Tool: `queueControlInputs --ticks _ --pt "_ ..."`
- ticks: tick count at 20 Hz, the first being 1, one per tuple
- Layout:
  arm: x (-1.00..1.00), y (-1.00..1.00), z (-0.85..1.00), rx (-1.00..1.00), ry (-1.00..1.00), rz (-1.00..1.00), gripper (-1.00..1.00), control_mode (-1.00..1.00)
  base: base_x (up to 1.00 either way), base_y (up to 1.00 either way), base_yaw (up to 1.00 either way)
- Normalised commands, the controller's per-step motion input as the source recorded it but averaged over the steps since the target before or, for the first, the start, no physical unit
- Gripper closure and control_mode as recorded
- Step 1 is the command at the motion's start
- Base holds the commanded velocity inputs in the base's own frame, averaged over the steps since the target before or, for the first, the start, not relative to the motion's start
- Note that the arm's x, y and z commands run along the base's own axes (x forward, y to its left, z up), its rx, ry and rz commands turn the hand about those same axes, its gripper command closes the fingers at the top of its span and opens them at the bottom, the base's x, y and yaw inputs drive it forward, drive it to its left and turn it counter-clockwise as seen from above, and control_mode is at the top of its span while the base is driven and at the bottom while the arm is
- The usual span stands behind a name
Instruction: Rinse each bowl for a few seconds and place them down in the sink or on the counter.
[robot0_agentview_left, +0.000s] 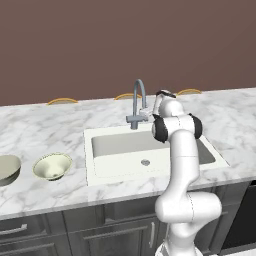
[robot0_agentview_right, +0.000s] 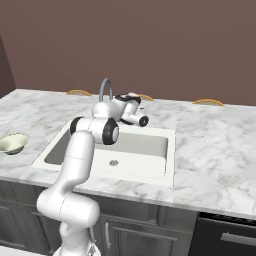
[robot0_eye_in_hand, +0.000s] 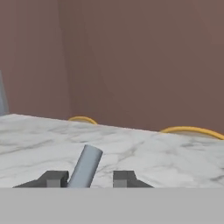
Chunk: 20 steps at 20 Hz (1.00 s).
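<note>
Claw: in the hand view our gripper has its two dark fingertips standing on either side of a grey cylindrical lever, apparently the faucet handle. The left tip sits right against it; on the right a small gap shows, so we cannot tell for sure that the jaws are clamped on it.
Arm: we see the white arm reaching over the sink from the front, with the hand up at the faucet's base.
Faucet: the grey gooseneck faucet stands upright behind the basin on the back rim.
Sink: the white rectangular sink is recessed in the slab, with a small round drain on its floor.
Bowls: the cream bowl sits upright on the counter well left of the sink; the grey-beige bowl is just beside it, farther left, cut by the picture edge.
Counter: the white marble counter runs the width of both base views above dark grey cabinets.
Back edge: we note thin yellow arcs at the counter's far edge against the brown wall.
</note>
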Motion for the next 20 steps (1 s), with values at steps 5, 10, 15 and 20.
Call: queueControlInputs --ticks 5,10,15,20 --pt "0.12 -0.65 -0.12 0.06 0.12 -0.01 1.00 -1.00 0.00 0.00 0.00" --pt "0.10 -0.67 -0.23 0.05 0.08 0.00 1.00 -1.00 0.00 0.00 0.00" --pt "0.16 -0.55 -0.38 0.01 0.08 0.00 1.00 -1.00 0.00 0.00 0.00" --pt "0.14 -0.52 -0.40 0.00 0.06 0.00 1.00 -1.00 0.00 0.00 0.00"
